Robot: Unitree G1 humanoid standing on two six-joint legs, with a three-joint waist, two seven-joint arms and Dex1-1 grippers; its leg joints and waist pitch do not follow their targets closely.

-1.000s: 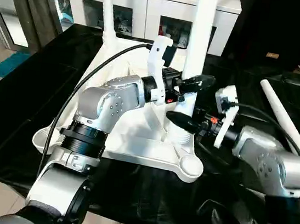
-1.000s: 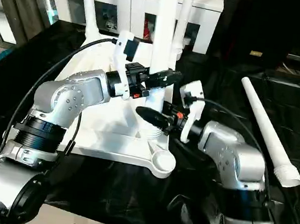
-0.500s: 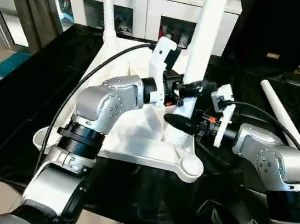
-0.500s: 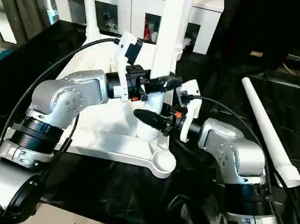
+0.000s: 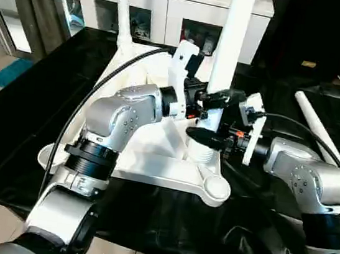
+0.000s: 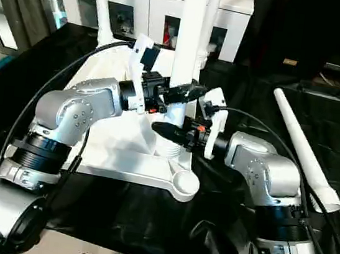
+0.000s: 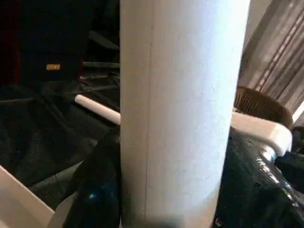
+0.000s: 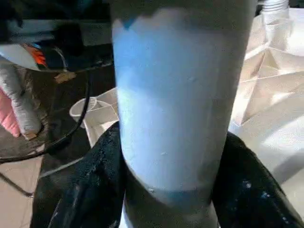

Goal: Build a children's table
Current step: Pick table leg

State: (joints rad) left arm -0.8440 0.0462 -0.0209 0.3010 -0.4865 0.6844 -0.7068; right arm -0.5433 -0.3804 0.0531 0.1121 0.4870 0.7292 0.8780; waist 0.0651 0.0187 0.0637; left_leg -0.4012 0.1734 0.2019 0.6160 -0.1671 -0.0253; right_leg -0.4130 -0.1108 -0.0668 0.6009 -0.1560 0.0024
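The children's table top (image 5: pixel 147 155) lies upside down on the black-covered surface, ribs facing up. A white leg (image 5: pixel 231 41) stands upright in its near right area. My left gripper (image 5: pixel 216 98) is around this leg from the left, open, one finger (image 7: pixel 97 185) on either side of the tube (image 7: pixel 183 109). Lower down, just above the socket, my right gripper (image 5: pixel 203 137) is shut on the same leg (image 8: pixel 175 104), its fingers (image 8: pixel 99 180) pressed against it. Another leg (image 5: pixel 122 2) stands upright at the far left corner.
A loose white leg (image 6: pixel 302 147) lies on the black cloth to the right of my right arm. The near right corner socket (image 5: pixel 215 186) holds nothing. A white cabinet (image 5: pixel 168 1) with glass doors stands behind. A black cable (image 5: pixel 91 104) loops over my left arm.
My right gripper has moved in to the leg and closed on it. My left gripper's jaws have eased apart a little around the leg.
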